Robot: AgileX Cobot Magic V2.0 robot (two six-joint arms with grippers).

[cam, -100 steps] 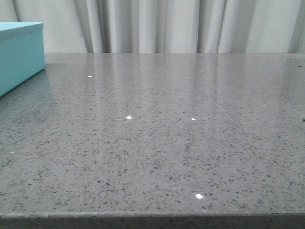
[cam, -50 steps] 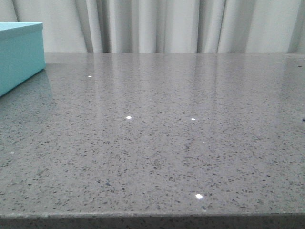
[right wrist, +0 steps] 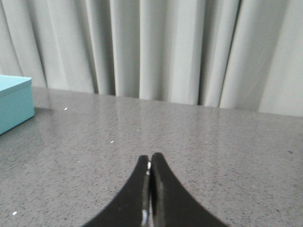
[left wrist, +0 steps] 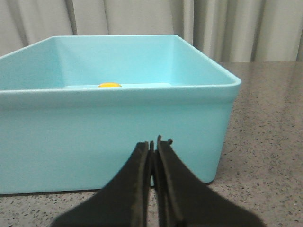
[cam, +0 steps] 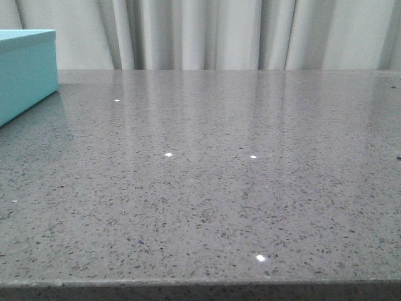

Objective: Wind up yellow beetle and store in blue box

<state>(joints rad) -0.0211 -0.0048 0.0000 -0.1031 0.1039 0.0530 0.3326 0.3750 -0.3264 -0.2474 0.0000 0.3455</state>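
Small glossy yellow beetle (left wrist: 109, 85) already sits inside the large matte turquoise blue box (left wrist: 113, 137), so storing looks done; left gripper (left wrist: 153, 144) and right gripper (right wrist: 149, 163) both closed, empty, left parked, right still moving.

Tabletop (cam: 207, 188): grey, polished stone-look surface with fine dark and light speckles; fills most of the front view.
Tabletop front edge (cam: 200, 285): runs straight across the bottom of the front view, darker below the rim.
Bright spots (cam: 168, 154): small white glints of light scattered on the tabletop, one near the front edge, others toward the middle.
Reflections (cam: 188, 100): pale vertical streaks on the far half of the tabletop, below the curtain.
Curtain (cam: 219, 34): light grey-white fabric in vertical folds, hanging behind the far table edge across the full width.
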